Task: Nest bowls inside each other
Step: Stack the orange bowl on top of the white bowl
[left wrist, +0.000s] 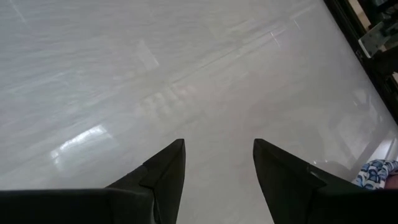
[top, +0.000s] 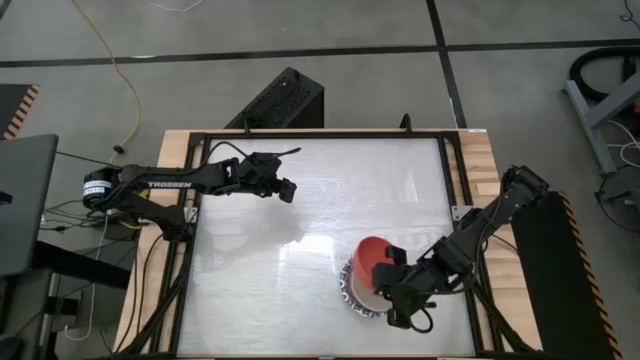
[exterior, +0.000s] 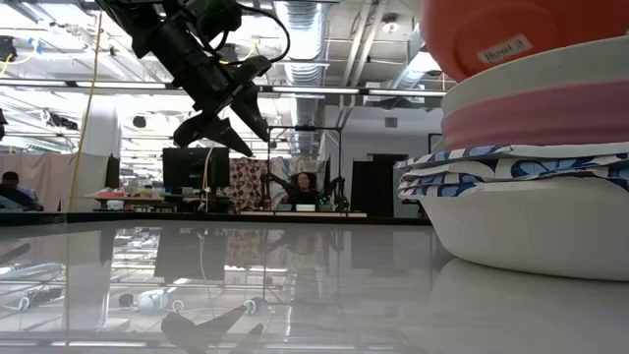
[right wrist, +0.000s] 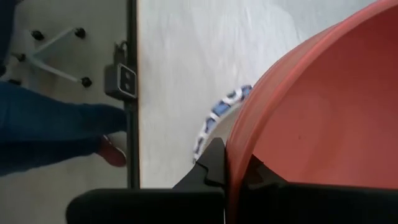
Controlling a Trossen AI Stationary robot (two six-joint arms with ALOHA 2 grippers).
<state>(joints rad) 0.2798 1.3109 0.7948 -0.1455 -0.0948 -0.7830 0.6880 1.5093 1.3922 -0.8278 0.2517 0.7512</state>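
A glossy white tabletop (top: 300, 200) sits in a pale wooden frame (top: 480, 150) on a grey concrete floor (top: 300, 40), crossed by a yellow cable (top: 128, 90). Beyond it, an open workshop hall shows exposed ceiling ducts (exterior: 314, 20), a dark monitor (exterior: 195, 167) and seated people (far off) (exterior: 305, 185).

high view overhead; low view table-level; both share bowl stack (top: 365, 285).

1. One red bowl (top: 374, 260) sat atop the stack.
2. One pink bowl (exterior: 536, 116) showed beneath it.
3. At least two blue-patterned bowls (exterior: 511, 167) followed; the exact count was unclear.
4. One plain white bowl (exterior: 531, 224) sat lowest.
5. Two arms stood over one bench (top: 300, 230).
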